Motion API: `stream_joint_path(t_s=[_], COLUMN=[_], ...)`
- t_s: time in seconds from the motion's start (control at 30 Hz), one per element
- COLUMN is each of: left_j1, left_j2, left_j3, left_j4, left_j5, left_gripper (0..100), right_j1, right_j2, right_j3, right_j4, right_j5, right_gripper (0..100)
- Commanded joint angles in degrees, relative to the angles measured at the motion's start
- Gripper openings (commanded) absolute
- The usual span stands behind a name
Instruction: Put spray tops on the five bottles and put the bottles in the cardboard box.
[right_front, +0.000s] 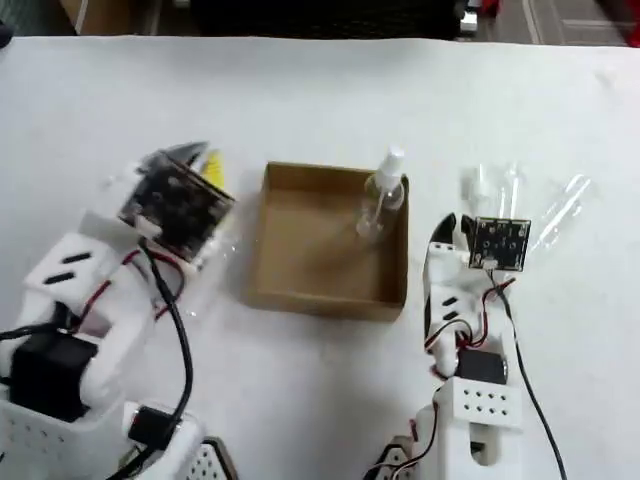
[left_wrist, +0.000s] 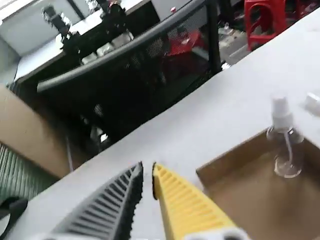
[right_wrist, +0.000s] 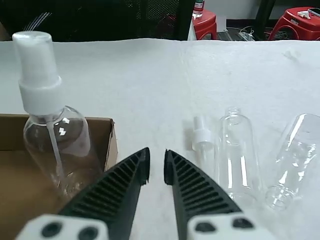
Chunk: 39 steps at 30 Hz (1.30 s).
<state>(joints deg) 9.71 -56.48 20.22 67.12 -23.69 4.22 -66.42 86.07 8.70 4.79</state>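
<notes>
On the table (right_front: 320, 90), a capped bottle (right_front: 382, 200) stands in the cardboard box (right_front: 320, 298), just beside the right pincer (right_wrist: 157, 152), barely parted and empty; uncapped bottles (right_wrist: 239, 150) sit beyond it; left pincer (left_wrist: 147, 167) clenched on nothing

I see a white counter (right_front: 320, 90), black mesh chair (left_wrist: 150, 65) behind it, red stools (right_wrist: 300, 20) beyond.

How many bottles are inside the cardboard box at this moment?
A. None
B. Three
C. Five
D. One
D: a single bottle with a spray top stands in one corner of the cardboard box, while the uncapped bottles lie outside it on the table.
</notes>
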Motion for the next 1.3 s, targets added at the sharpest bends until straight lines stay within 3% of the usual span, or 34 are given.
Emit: stream_joint_path(t_s=[0.0,0.2,0.5,0.8,1.03,1.27], left_j1=[-5.5,-6.1,-16.9,-23.6,-22.9,-13.9], left_j2=[1.5,16.9,30.3,36.3,41.2,41.4], left_j3=[-0.8,-4.4,-15.1,-15.9,-15.6,-15.4], left_j4=[7.0,16.2,18.7,13.2,14.2,26.4], left_j5=[-0.8,-5.5,3.5,16.9,10.0,5.1], left_gripper=[4,4,4,4,4,4], right_j1=[0.2,0.2,0.2,0.1,0.1,0.1], right_j2=[-0.4,-0.4,-0.4,-0.4,-0.4,-0.4], right_j3=[-0.7,-0.2,-0.2,-0.2,-0.2,1.1], right_j4=[-1.5,-1.5,-1.5,-1.5,-1.5,-5.0], right_j5=[0.7,0.8,0.9,0.9,0.9,0.9], right_gripper=[3.9,3.9,3.9,3.9,3.9,3.9])
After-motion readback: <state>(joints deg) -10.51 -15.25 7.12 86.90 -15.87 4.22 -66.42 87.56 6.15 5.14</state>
